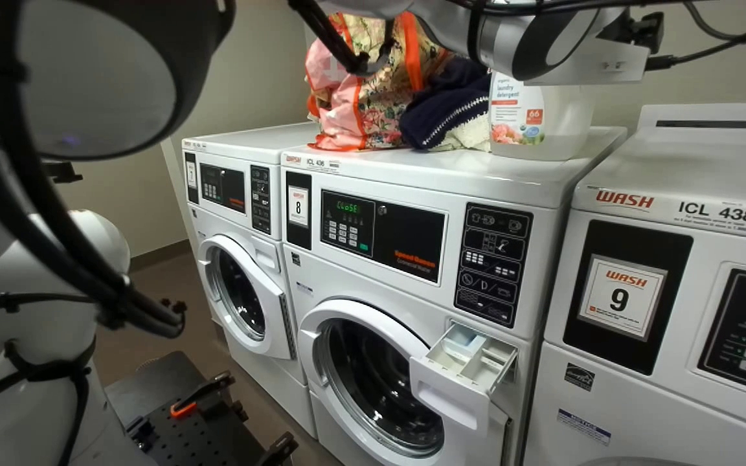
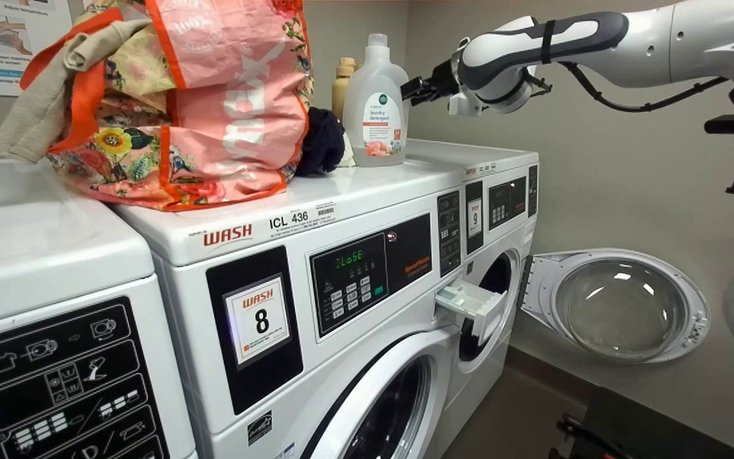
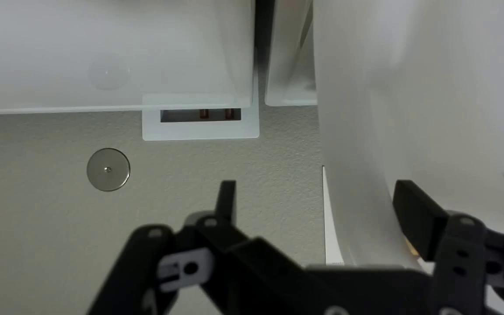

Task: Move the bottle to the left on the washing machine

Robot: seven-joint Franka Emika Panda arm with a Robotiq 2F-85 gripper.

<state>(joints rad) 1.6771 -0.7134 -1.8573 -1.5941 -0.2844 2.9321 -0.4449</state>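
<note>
The bottle (image 2: 357, 95), a large translucent white detergent jug with an orange-red label and pale cap, stands upright on the white washing machine (image 2: 373, 199). In an exterior view my arm hides the upper part of the bottle (image 1: 509, 116) above the washing machine (image 1: 425, 168). My gripper (image 2: 413, 92) is at the upper body of the bottle, on the side away from the bag. In the wrist view the gripper (image 3: 317, 197) is open. One finger overlaps the bottle (image 3: 444, 109); the other is over the wall. I cannot tell whether a finger touches it.
A floral bag (image 2: 214, 108) and dark cloth (image 1: 447, 97) are beside the bottle. A slim yellow bottle (image 2: 342, 86) stands behind it. The drawer (image 1: 476, 356) is pulled out. The unit marked 9 (image 1: 671, 213) adjoins. A round door (image 2: 622, 306) hangs open. The wall (image 3: 59, 240) is behind.
</note>
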